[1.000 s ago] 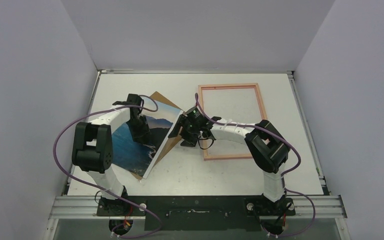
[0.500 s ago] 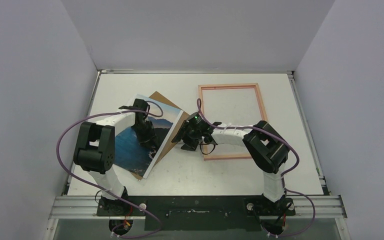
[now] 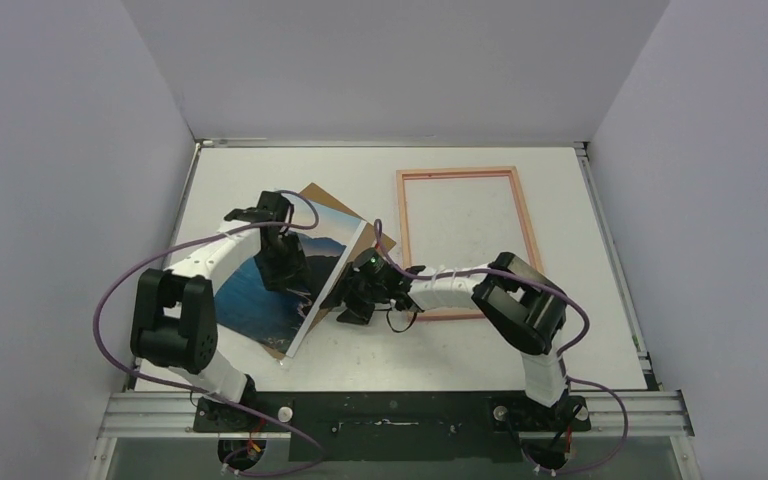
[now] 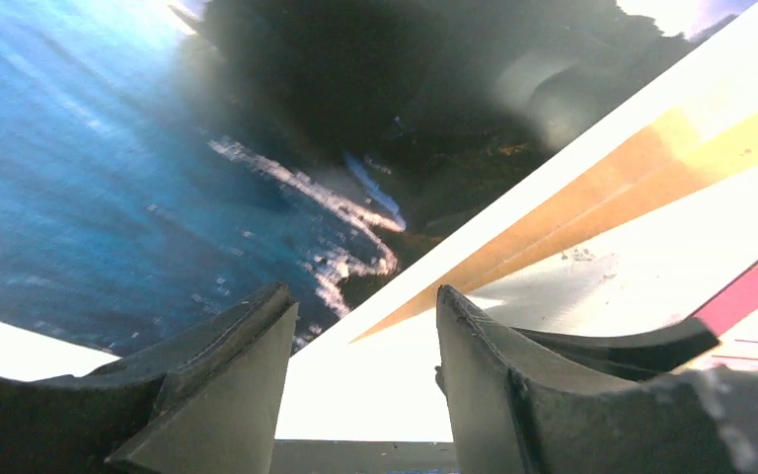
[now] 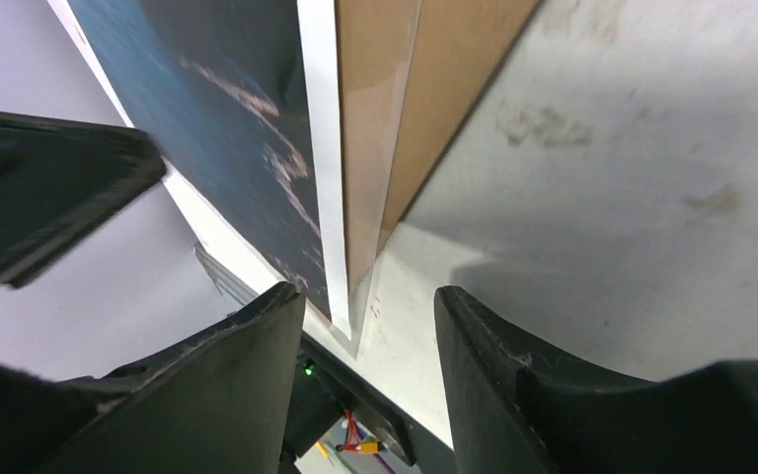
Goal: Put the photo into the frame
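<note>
While left fingers (image 4: 227, 375) and right fingers (image 5: 217, 385) gape, blue-sea photo (image 3: 255, 300), white-edged, atop brown board (image 3: 317, 192).

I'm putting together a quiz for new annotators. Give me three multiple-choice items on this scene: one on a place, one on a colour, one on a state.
1. Where does the photo lie? A against the back wall; B on the backing board; C held in the air.
2. What colour is the backing board? A brown; B green; C white.
3. What state is the frame in? A standing upright; B holding the photo; C lying flat, empty.
1 B: the print overlaps the board. 2 A: brown corners show past the print. 3 C: only table shows inside its rim.
</note>
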Available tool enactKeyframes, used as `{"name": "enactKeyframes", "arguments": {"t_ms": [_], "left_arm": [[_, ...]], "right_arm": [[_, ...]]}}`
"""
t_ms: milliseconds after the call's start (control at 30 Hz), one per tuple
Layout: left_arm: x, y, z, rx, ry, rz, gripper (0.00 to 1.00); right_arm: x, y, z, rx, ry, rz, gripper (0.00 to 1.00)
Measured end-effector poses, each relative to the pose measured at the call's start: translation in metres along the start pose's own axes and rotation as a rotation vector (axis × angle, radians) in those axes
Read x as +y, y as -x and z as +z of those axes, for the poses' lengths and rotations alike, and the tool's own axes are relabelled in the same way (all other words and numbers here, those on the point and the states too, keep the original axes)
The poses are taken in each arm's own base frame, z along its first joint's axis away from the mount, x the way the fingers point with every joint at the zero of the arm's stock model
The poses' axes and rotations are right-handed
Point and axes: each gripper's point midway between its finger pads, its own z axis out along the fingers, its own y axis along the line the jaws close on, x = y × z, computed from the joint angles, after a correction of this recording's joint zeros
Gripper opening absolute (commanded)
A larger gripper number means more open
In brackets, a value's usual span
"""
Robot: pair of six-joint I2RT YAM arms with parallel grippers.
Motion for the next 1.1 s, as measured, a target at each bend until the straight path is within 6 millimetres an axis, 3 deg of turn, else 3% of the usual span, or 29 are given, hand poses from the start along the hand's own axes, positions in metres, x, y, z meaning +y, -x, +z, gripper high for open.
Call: {"name": "enactKeyframes", "arguments": {"t_ms": [167,433,933,1100], "left_arm": [[0.009,0.005,-0.034,-0.093,0.002,-0.008,0.53],[0.016,0.001,-0.059,-0.138,-0.010,-0.014,0.53],[0.021,-0.006,-0.062,-0.119,0.008,-0.003,0.54],[0.034,-0.010,-0.044,-0.095,0.076,-0.018,0.46]], "right_arm": [[-0.004,-0.034,0.005,0.041,0.000,0.003,0.45],[0.004,-0.076,0.021,0.054,0.071,-0.026,0.39],[0.015,-0.068,0.033,-0.116,0.149,0.026,0.40],[0.015,-0.066,0.033,-0.133,0.154,0.037,0.43]]}}
